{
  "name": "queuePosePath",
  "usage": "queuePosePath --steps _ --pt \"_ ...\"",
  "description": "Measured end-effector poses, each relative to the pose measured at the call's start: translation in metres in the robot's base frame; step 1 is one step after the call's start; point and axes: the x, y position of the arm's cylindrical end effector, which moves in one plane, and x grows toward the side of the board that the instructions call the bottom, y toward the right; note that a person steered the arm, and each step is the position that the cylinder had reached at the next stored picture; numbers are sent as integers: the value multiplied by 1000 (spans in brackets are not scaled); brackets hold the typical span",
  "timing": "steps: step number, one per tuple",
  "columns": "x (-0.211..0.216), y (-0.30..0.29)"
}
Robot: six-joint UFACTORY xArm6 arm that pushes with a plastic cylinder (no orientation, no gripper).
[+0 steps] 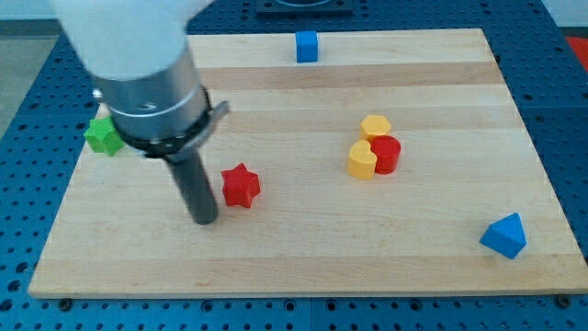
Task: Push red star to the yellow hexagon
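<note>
The red star (241, 186) lies left of the board's middle. My tip (204, 222) rests on the board just to the star's lower left, a small gap away. The yellow hexagon (376, 127) sits right of centre, at the top of a tight cluster with a yellow heart-shaped block (362, 160) and a red cylinder (386, 154). The cluster is well to the right of the star and slightly higher in the view.
A green star (104, 136) sits at the board's left edge, partly hidden behind the arm (147, 74). A blue cube (306, 46) stands at the top edge. A blue triangle (504, 235) lies at the lower right. The wooden board (303, 257) rests on a blue perforated table.
</note>
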Motion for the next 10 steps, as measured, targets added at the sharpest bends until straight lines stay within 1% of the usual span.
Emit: queuePosePath --steps 1,2,3,4,5,6,7,8,9,10 --pt "-25 53" --pt "-53 92" --pt "-42 89" --pt "-1 51" --pt "11 8" --pt "-30 7" --pt "-68 49" --pt "-87 91" --pt "-78 68" --pt "-75 17"
